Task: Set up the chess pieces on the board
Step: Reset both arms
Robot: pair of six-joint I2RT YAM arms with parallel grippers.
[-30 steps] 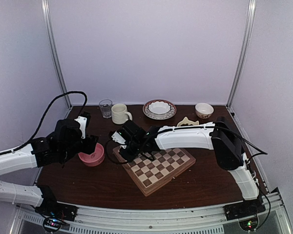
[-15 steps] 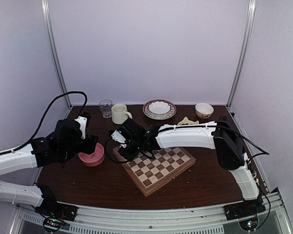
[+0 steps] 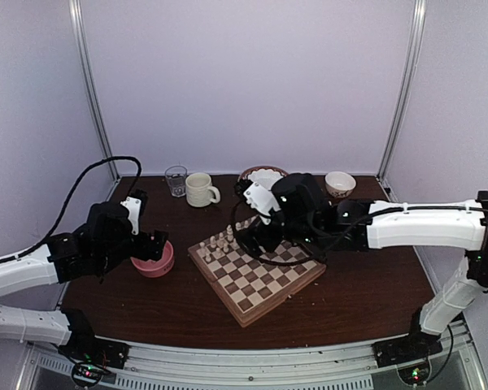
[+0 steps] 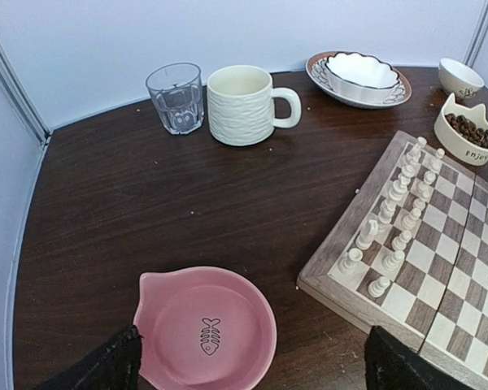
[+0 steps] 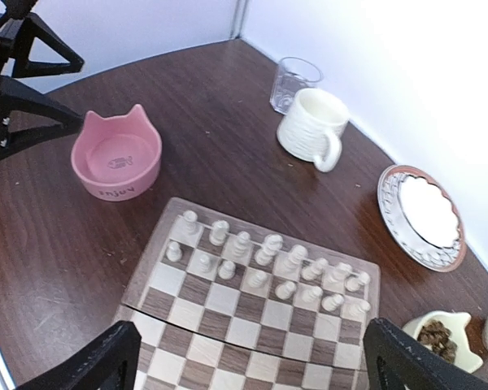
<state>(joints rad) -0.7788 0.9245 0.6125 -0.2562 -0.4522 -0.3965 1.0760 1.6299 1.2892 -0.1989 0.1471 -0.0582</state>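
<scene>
- Our left tool point(image 4: 252, 351) hangs over the pink cat bowl point(image 4: 175, 325), spread wide and pinching nothing.
- Our right tool point(image 5: 248, 345) is spread wide and empty above the board point(image 5: 228, 302).
- The board sits mid tabletop point(image 4: 130, 211), and the chess pieces point(image 5: 272, 242) stand in two rows along its mug-side edge.
- Further back are the mug point(image 4: 240, 106) and glass point(image 4: 176, 97).

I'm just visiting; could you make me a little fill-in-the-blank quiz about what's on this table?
The cream chess pieces stand in ___ rows on the chessboard.
The pink cat-eared bowl has a ___ skeleton drawn inside.
The cream mug stands between the patterned plate and a clear ___.
Missing words: two; fish; glass.
</scene>
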